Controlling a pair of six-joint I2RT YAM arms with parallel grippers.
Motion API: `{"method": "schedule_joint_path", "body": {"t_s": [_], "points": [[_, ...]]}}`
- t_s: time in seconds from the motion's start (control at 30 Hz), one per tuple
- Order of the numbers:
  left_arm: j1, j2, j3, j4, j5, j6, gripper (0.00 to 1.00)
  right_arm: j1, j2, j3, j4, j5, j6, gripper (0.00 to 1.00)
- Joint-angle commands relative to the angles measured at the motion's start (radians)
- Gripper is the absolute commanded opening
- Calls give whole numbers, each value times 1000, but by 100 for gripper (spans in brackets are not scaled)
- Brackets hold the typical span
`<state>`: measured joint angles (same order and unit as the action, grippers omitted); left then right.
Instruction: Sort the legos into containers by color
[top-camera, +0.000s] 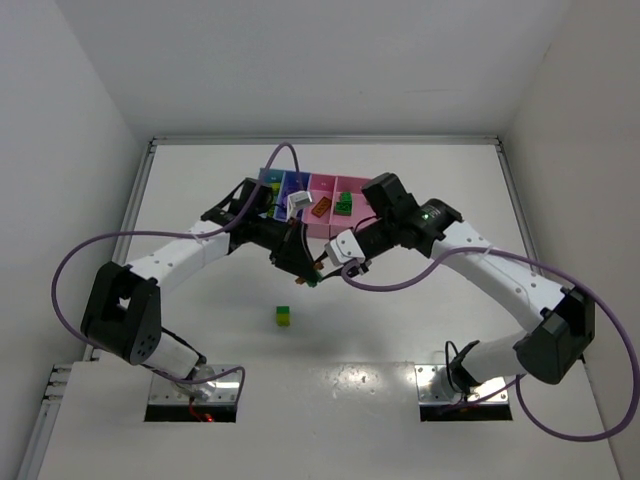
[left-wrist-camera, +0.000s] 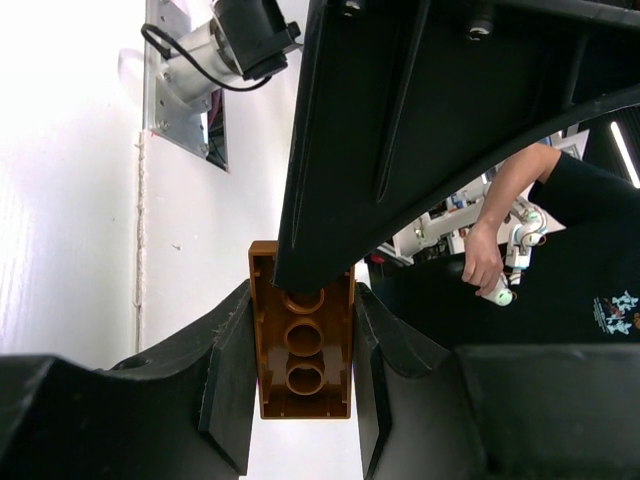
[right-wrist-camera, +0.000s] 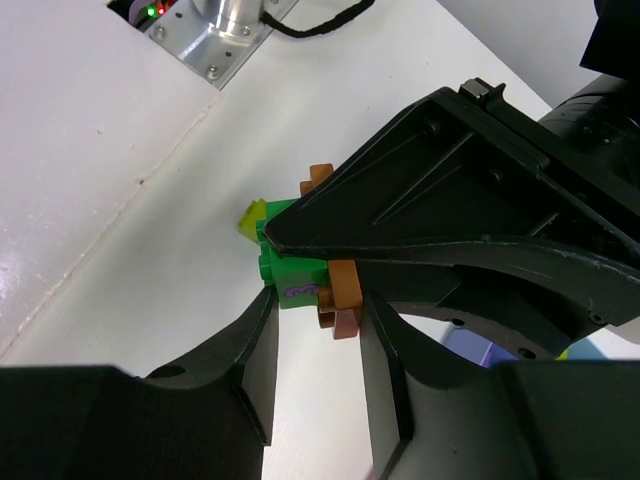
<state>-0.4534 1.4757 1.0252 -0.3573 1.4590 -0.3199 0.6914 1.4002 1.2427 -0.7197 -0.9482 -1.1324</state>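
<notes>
clamping of an orange brick (left-wrist-camera: 305, 372) by the left gripper (left-wrist-camera: 303, 298) is noted, above the worktop (top-camera: 400, 335). a green brick (right-wrist-camera: 292, 272), joined to it, is flanked closely by the right gripper (right-wrist-camera: 320, 305); whether contact is made cannot be told. a green-yellow stack (top-camera: 284, 316) is seen on the worktop, well apart from the containers (top-camera: 352, 182).

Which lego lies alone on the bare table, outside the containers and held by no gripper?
The small green-and-yellow stack, alone on the table. The others lie in the containers or, like the orange brick, are gripped aloft.
</notes>
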Motion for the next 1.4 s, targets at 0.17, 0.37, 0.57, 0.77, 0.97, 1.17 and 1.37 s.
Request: {"method": "schedule_joint_path", "body": {"t_s": [0.17,0.37,0.57,0.77,0.97,1.17,1.37], "points": [[-27,-2,-10,43,162,-24,5,5,-52,21,-23,-6,-127,39],[-27,-11,-10,52,162,-33,5,5,-70,1,-44,14,-145,42],[-27,-11,-19,52,162,-42,5,5,-70,1,-53,14,-155,42],[-45,-20,-19,61,162,-51,5,5,-49,21,-53,14,-155,39],[-45,-20,-19,80,162,-61,5,5,-18,53,-73,5,-155,35],[-54,-20,-19,89,162,-61,5,25,11,75,-92,-4,-155,35],[-54,-20,-28,115,162,-88,5,46,22,86,-92,-14,-155,26]]}}
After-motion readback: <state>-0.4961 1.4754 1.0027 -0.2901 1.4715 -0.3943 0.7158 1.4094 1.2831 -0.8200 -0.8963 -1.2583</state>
